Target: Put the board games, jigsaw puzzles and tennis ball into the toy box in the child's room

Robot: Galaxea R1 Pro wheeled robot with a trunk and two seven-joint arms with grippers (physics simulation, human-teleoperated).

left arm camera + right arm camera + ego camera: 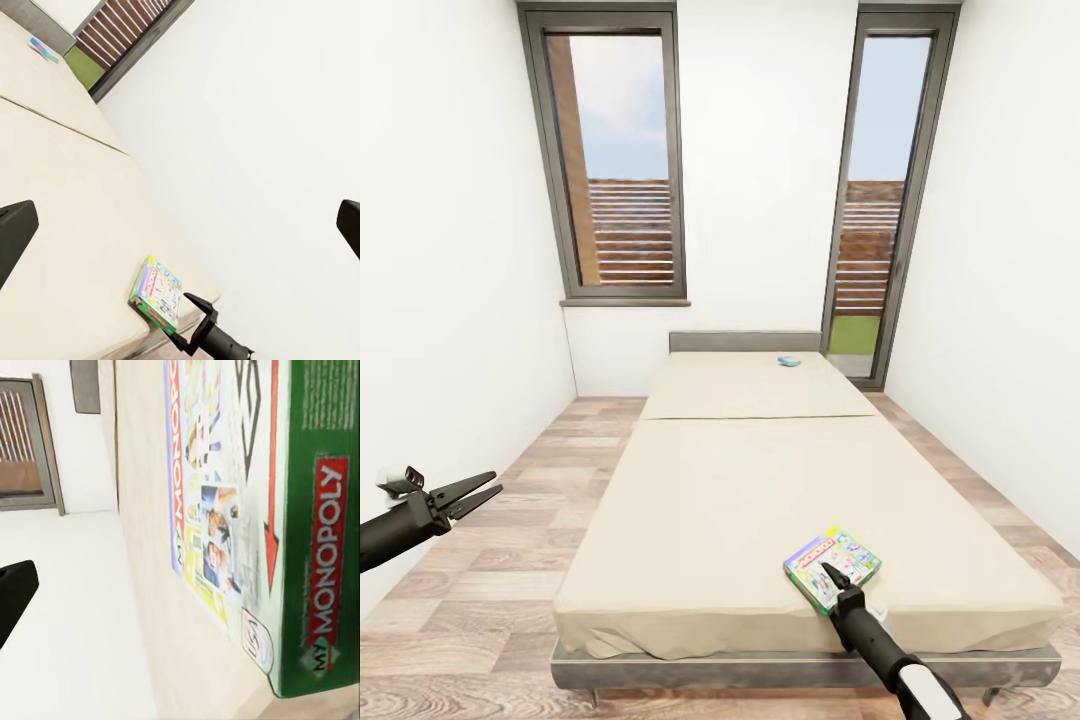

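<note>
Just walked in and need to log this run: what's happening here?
The robot faces the bed. Its right gripper is at the near edge of a green-bordered Monopoly board game lying flat near the bed's near right corner; whether it grips is unclear. The left gripper hangs open over the floor. A second, bluish game lies near the headboard.

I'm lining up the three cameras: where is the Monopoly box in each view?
Head view: Monopoly box on the bed's near right corner, at the right gripper.
Left wrist view: low centre, near the mattress edge.
Right wrist view: close up, green side and printed lid.
Shared landmark: the beige bed.
</note>
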